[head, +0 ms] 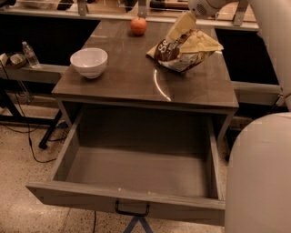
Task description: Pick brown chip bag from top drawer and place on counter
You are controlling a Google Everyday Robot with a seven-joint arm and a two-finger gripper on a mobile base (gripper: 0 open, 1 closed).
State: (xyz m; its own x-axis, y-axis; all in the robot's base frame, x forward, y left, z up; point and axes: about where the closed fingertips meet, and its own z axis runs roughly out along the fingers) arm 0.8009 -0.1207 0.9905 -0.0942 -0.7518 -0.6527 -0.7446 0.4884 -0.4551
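Observation:
The brown chip bag (184, 48) lies on the counter (122, 77) at its back right, crinkled. My gripper (194, 12) is at the top edge of the camera view, right above the bag. The top drawer (91, 198) is pulled wide open below the counter and nothing lies inside it. Its dark handle (132, 210) is at the front centre.
A white bowl (89, 62) stands on the counter's left side and a red-orange fruit (138, 25) at the back. A water bottle (30, 54) stands on a low shelf at the left. My white body (259, 173) fills the right side.

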